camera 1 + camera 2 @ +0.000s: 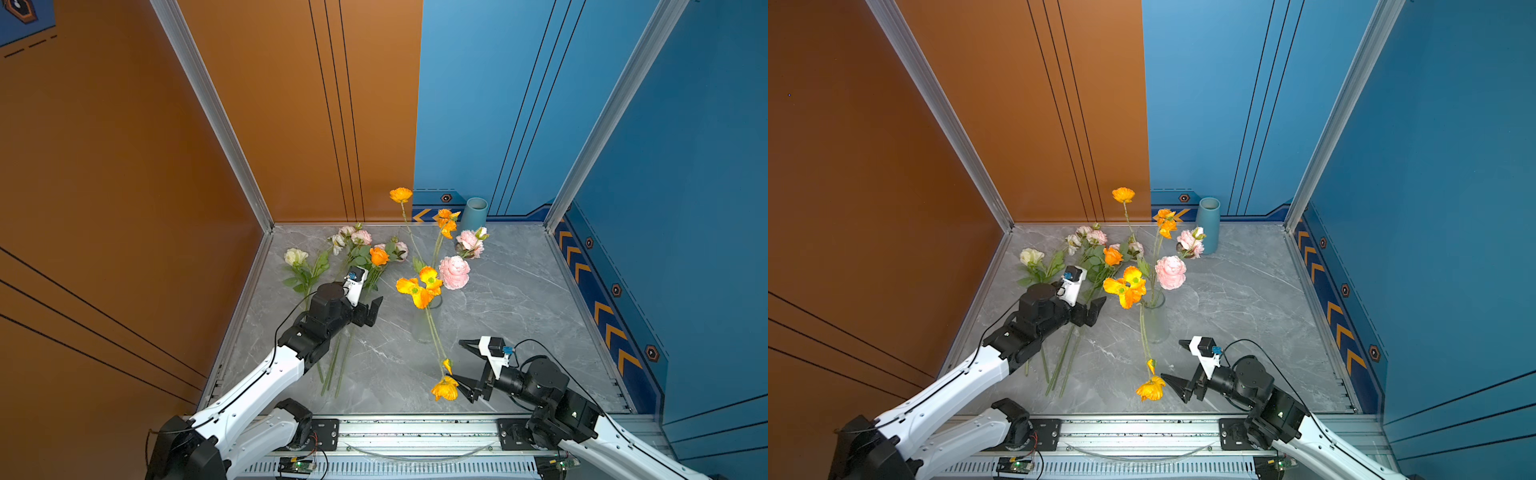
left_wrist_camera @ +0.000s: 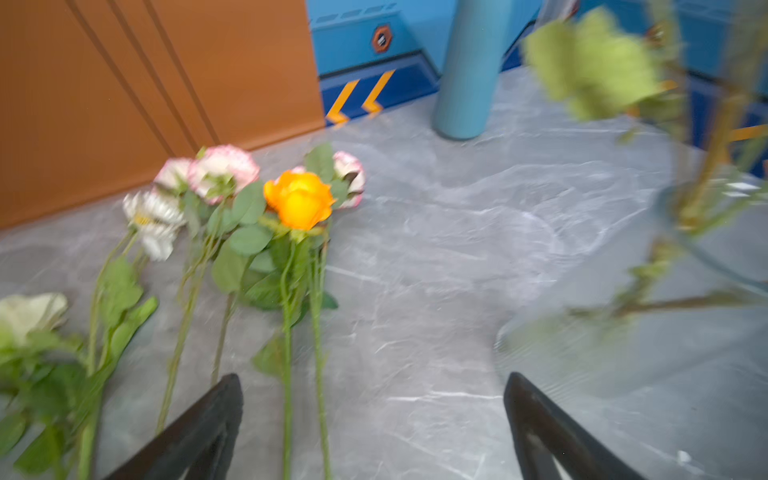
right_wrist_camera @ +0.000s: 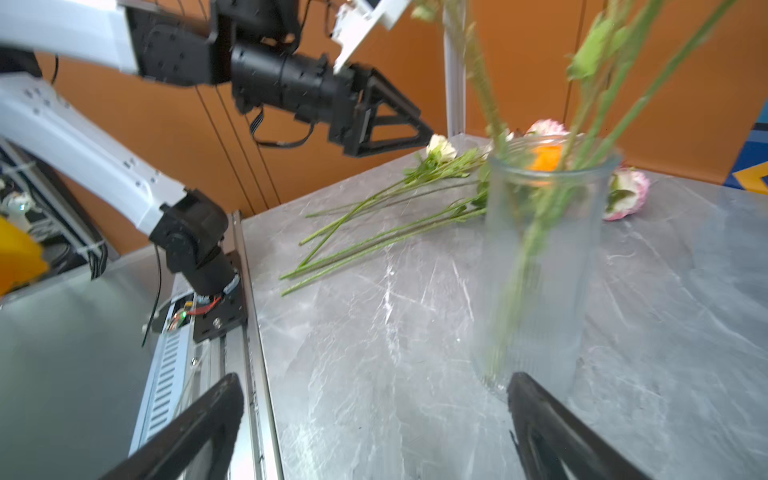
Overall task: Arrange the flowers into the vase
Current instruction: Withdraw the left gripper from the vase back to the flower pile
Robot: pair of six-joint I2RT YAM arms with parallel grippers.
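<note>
Grey marble tabletop [image 1: 519,299] is seen in both top views, with a glass vase [image 1: 424,330] at centre holding several orange and pink flowers [image 1: 432,282]. Loose flowers [image 1: 357,249] are laid flat left of centre, their stems under the left gripper [image 1: 371,311], whose jaws are spread wide and empty. The right gripper [image 1: 455,360], likewise spread and empty, is held at lower centre just beside a drooping orange bloom [image 1: 444,389].

Grey marble-pattern bench [image 1: 519,299]. Matte blue cylindrical tube [image 1: 473,214] upright at its back edge, near the blue wall panel [image 1: 478,104]. Orange wall panel [image 1: 291,104] adjoining. Slotted aluminium rail [image 1: 415,432] along the front.
</note>
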